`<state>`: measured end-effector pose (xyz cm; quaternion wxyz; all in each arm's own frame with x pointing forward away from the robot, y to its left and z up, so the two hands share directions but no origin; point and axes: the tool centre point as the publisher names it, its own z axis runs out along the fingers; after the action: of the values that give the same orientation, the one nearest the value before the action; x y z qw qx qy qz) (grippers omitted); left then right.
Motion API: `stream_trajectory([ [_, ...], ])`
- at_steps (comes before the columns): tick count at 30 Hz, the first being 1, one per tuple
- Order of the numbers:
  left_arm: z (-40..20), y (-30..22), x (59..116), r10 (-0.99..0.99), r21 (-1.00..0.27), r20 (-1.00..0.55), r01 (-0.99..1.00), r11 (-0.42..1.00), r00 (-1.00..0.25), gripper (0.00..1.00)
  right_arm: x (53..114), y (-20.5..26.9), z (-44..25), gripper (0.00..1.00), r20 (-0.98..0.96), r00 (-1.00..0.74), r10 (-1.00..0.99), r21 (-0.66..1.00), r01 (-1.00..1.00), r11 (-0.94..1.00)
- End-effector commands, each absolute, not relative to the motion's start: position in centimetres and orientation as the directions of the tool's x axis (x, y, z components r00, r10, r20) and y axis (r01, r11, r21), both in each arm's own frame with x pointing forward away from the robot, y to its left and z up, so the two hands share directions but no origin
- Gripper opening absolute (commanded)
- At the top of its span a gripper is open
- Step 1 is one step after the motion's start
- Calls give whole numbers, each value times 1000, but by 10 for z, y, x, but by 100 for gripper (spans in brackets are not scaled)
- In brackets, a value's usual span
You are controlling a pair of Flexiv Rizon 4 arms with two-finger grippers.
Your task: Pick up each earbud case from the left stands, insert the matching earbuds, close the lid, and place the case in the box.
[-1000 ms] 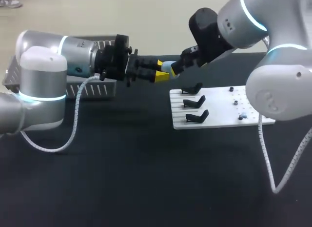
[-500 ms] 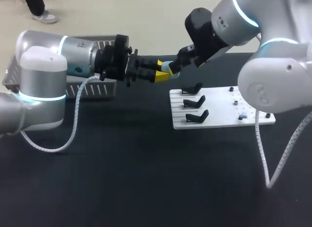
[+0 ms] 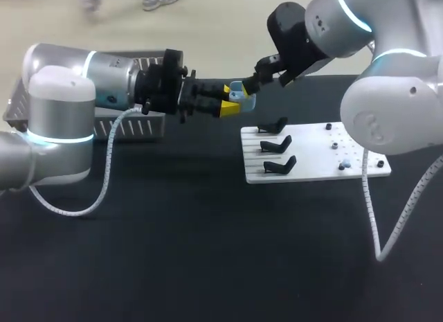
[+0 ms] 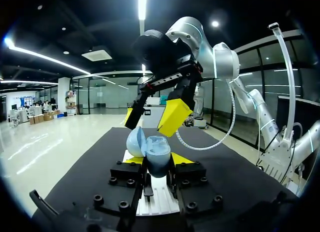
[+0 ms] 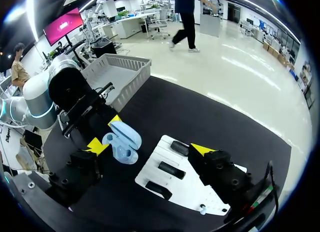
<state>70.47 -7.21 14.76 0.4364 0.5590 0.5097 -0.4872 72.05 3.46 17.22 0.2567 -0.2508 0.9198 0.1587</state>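
A light blue earbud case (image 3: 239,93) with its lid swung open is held above the table's far side, and my left gripper (image 3: 231,102) is shut on its lower half. In the left wrist view the case (image 4: 156,152) stands upright between my fingers, lid (image 4: 135,141) tipped to one side. My right gripper (image 3: 261,71) hangs open just above and behind the case, not touching it. From the right wrist the case (image 5: 124,140) lies ahead of my spread fingertips (image 5: 95,145).
A white board (image 3: 315,159) carries three black stands (image 3: 277,143) on its left and a few small earbuds (image 3: 344,166) on its right. A grey wire basket (image 3: 135,127) sits at the table's far left behind my left arm.
My right gripper has shifted a little, still close to the case, and the open lid now shows. The left arm has held still with the case.
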Motion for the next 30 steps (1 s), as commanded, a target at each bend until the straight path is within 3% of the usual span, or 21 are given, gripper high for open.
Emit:
stream_trajectory([
  [1,147,-72,703,142,-5,-990,996,-94,9,0,709,24,182,100,-599,-717,-356,124,-522,844],
  [11,147,-72,703,142,-5,-990,996,-94,9,0,702,-36,189,100,-603,-705,-374,-87,-408,909],
  [26,147,-72,703,142,-5,-990,996,-94,9,0,720,-137,144,100,-349,-892,-288,28,-317,948],
  [30,147,-72,703,142,-5,-990,996,-94,9,0,726,-151,129,100,-281,-903,-325,-37,-329,944],
])
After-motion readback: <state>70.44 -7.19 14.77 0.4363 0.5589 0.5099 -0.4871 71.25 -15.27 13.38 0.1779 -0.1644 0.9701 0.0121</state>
